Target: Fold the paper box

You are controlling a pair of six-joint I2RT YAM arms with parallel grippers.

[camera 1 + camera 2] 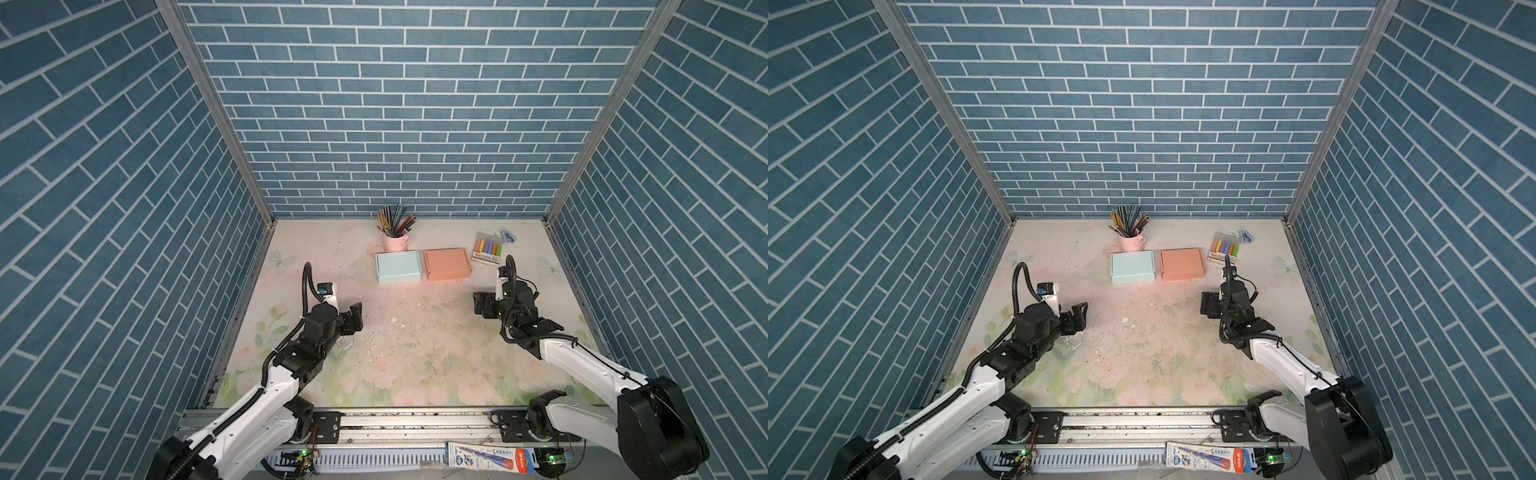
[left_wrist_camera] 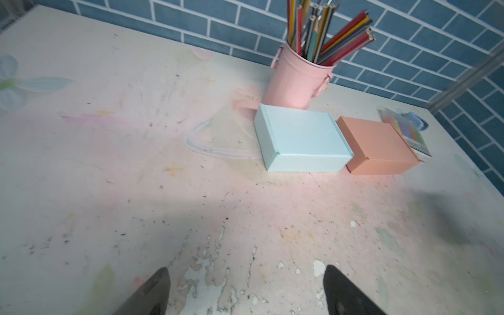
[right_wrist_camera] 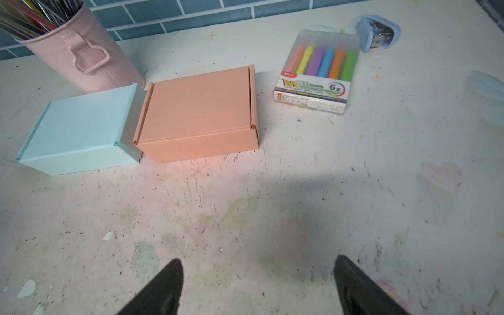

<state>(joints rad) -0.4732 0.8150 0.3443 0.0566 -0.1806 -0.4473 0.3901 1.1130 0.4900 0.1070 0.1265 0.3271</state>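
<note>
Boxes stood closed, lids down, just beside each other toward the far edge of the bench: the blue box on the left, the orange box on the right. What they held could not be seen. A pink cup stood right behind the blue box, packed with pencils that fanned out above its rim. Beside the orange box, on its right, lay a clear pack holding six coloured markers, with a small blue stapler just beyond it near the back wall.

In front of the boxes the scuffed bench lay open across its middle and near edge. The left pincer hung at the left of that room and the right pincer at the right. Both had their jaws apart, gripped nothing, and stood well apart from the boxes. The side walls were off to the outer side of each arm.
</note>
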